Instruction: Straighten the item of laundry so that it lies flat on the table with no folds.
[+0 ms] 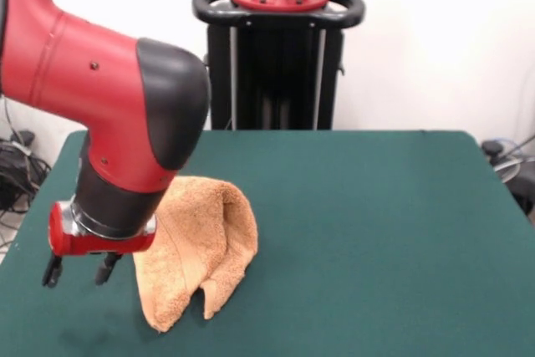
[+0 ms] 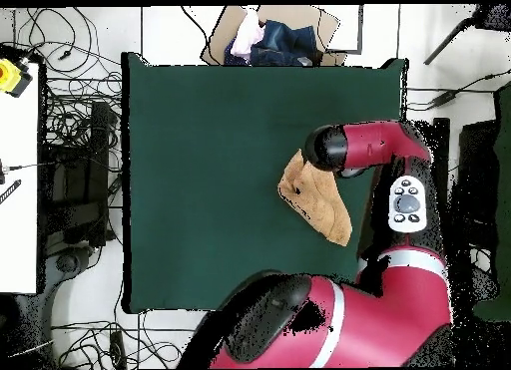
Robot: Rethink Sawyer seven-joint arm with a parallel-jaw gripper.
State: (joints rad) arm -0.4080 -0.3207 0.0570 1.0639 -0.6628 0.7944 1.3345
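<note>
Across the front view, the gripper (image 1: 80, 270) hangs over the table (image 1: 376, 223), its two dark fingers (image 1: 53, 271) pointing down with a clear gap between them and nothing held. Fingertips sit well above the green felt. Just beside the gripper, on the side toward picture right, lies the towel (image 1: 201, 244): orange-tan terry, bunched, doubled over itself with a rounded hump at its upper end and two loose flaps hanging toward the near edge. The red and black arm (image 1: 125, 114) covers the towel's edge nearest the gripper, so whether cloth touches the wrist housing is unclear. No stripes or tag can be made out.

Overhead view: the gripper itself is hidden under the arm's black-capped end (image 2: 324, 145). The towel (image 2: 317, 201) shows as a crumpled, elongated shape lying diagonally, one end tucked beneath that arm end, the other reaching away toward the table's (image 2: 200, 167) robot-side edge. Green surface surrounds the cloth on its open sides.
</note>
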